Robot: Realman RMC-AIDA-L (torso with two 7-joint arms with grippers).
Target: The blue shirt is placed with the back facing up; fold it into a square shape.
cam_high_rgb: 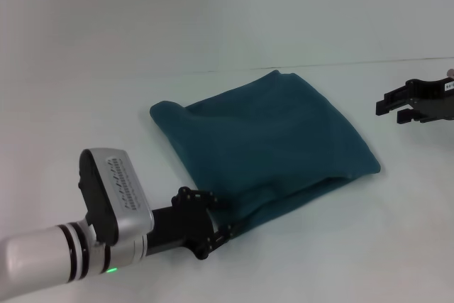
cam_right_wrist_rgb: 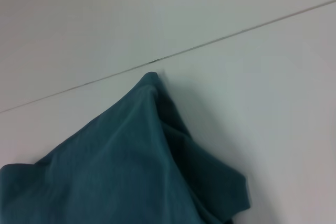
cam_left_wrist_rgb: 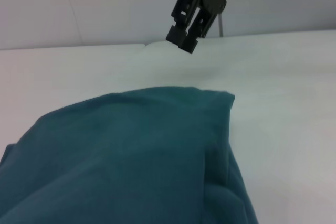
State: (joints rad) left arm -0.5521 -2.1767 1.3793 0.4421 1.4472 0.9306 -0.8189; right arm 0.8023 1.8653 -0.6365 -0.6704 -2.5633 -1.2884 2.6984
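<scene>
The shirt (cam_high_rgb: pixel 266 143) lies folded roughly square on the bench (cam_high_rgb: pixel 106 90). My left end effector (cam_high_rgb: pixel 221 226) sits at its near edge, grip unclear; my right end effector (cam_high_rgb: pixel 391 109) waits apart, narrowly parted.

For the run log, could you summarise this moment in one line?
blue shirt: folded, roughly square | left gripper: at near edge | right gripper: clear, far right

Left arm (cam_high_rgb: pixel 42 257): white cylindrical link with black ring bands; a small green light glows near the wrist. Silver-grey camera housing (cam_high_rgb: pixel 113 193) with a dotted grille and black rear sits on top. Left gripper (cam_high_rgb: pixel 225 230): black, jointed linkages, visible screws. Right gripper (cam_high_rgb: pixel 389 110): black, blocky fingers, small white label at the frame edge.
</scene>
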